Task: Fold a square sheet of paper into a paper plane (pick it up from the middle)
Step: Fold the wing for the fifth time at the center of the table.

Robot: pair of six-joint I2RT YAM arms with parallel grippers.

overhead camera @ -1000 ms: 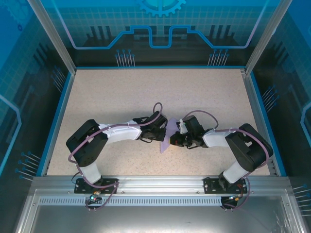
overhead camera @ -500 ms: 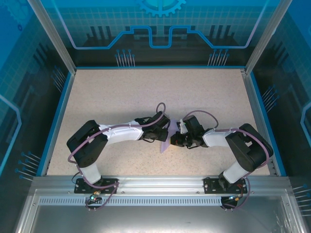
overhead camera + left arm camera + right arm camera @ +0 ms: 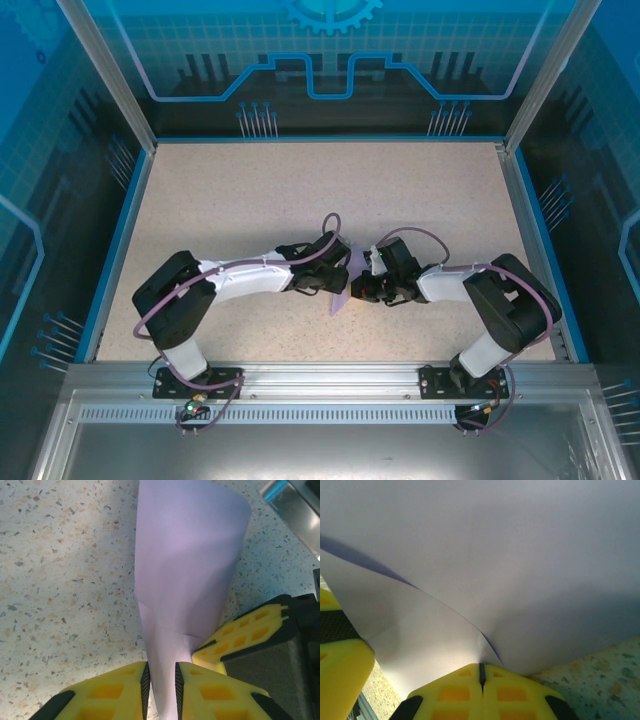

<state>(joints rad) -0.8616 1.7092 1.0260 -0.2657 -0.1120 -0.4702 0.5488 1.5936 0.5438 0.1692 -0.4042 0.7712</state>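
Observation:
The pale lilac sheet of paper (image 3: 342,288) is folded and stands on edge between both grippers at the table's middle front. In the left wrist view the paper (image 3: 187,565) narrows to a strip that runs between the pads of my left gripper (image 3: 160,680), whose jaws stand slightly apart around it. My right gripper (image 3: 481,669) is shut on a creased edge of the paper (image 3: 485,565). From above, the left gripper (image 3: 334,273) and the right gripper (image 3: 361,284) face each other, almost touching.
The right gripper's yellow fingers (image 3: 245,635) sit close beside the left jaws. The speckled table (image 3: 300,190) stretches bare behind the arms, bounded by a blue rim (image 3: 120,240) and see-through walls.
The left jaws have parted a little around the paper strip. The left arm has shifted slightly towards the paper. The right gripper and the paper stay put.

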